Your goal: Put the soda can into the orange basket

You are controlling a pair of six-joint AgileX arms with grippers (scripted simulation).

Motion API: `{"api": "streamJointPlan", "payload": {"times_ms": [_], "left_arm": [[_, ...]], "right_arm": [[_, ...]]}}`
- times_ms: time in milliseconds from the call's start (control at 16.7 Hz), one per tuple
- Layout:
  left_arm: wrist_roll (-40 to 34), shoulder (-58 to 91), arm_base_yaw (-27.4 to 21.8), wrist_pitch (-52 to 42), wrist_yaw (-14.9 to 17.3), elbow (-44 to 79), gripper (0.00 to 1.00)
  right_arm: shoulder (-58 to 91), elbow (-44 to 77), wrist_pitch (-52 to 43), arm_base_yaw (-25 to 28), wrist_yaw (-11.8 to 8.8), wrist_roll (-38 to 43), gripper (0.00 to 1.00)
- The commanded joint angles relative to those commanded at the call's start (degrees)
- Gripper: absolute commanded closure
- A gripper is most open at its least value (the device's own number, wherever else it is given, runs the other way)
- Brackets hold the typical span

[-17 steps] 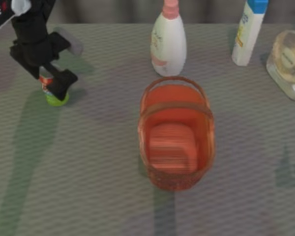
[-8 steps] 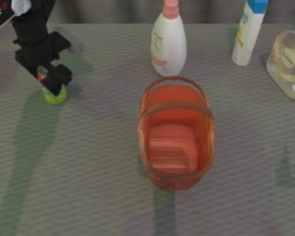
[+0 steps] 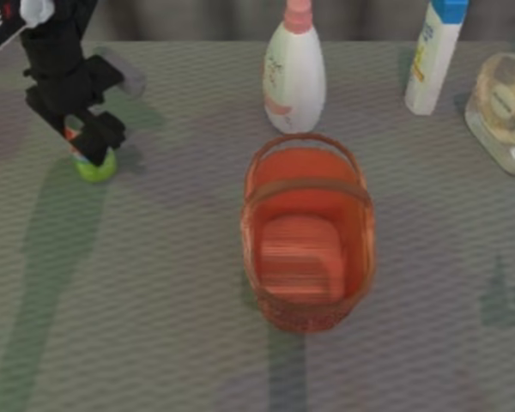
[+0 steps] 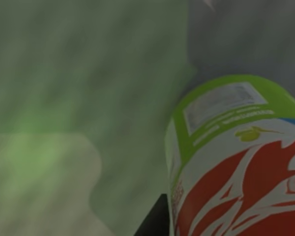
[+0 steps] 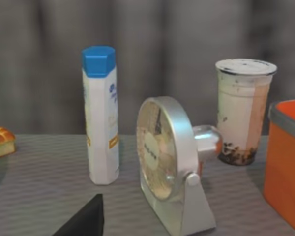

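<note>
The small red-and-green metal soda can (image 3: 93,161), light, stiff and slick-walled, stood clamped mid-body in my left pincer (image 3: 90,146).

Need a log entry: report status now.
Left gripper on the soda can, far left. Orange basket centre, empty. Path between clear. Right arm out of the top view.

Soft, even light; long faint shadows cross my table (image 3: 154,326). My left wrist view is blurred, the soda can (image 4: 236,162) close up.
</note>
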Motion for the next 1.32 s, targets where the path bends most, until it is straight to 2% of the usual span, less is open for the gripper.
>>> {"api": "streamJointPlan", "payload": {"times_ms": [420, 600, 720, 900, 1320], "left_arm": [[-0.05, -0.02, -0.01, 0.44, 0.34, -0.41, 1.00], [-1.60, -0.39, -0.80, 4.68, 3.73, -4.03, 1.00], [-3.53, -1.10, -1.54, 9.90, 7.64, -7.98, 1.00], [-7.36, -3.25, -2.86, 21.10, 15.40, -15.23, 1.00], [-18.24, -13.77, -6.60, 58.81, 38.16, -33.33, 1.00]], "right_arm": [[0.00, 0.00, 0.00, 0.00, 0.00, 0.00, 0.00], [0.00, 0.00, 0.00, 0.00, 0.00, 0.00, 0.00], [0.00, 0.00, 0.00, 0.00, 0.00, 0.00, 0.00], [0.00, 0.00, 0.00, 0.00, 0.00, 0.00, 0.00], [0.00, 0.00, 0.00, 0.00, 0.00, 0.00, 0.00]]}}
